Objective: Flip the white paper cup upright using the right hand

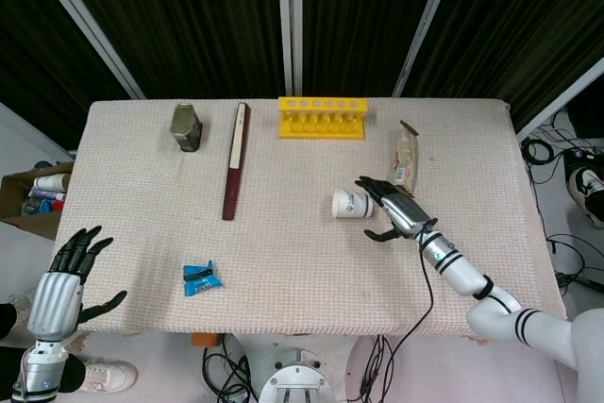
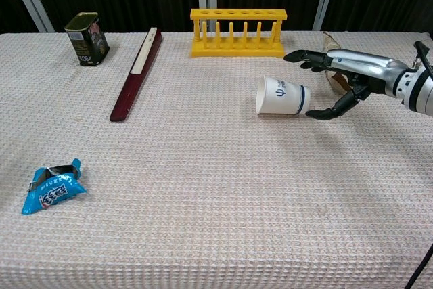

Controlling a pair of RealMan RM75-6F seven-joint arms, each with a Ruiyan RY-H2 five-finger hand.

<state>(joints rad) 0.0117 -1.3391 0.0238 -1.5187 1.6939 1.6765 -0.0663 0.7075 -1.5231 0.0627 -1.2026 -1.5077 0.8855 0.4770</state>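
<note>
The white paper cup (image 2: 283,96) (image 1: 349,203) lies on its side on the table mat, its wide mouth facing left and its base toward my right hand. That right hand (image 2: 342,82) (image 1: 396,209) hovers just right of the cup with its fingers spread and nothing in it. Its thumb reaches close to the cup's base; I cannot tell whether it touches. My left hand (image 1: 66,271) hangs off the table's near left corner, fingers apart and empty, seen only in the head view.
A yellow rack (image 2: 237,32) stands at the back centre. A tin can (image 2: 86,38) and a long dark red box (image 2: 137,72) are at the back left. A blue packet (image 2: 53,186) lies front left. A brown snack packet (image 1: 406,158) lies behind my right hand.
</note>
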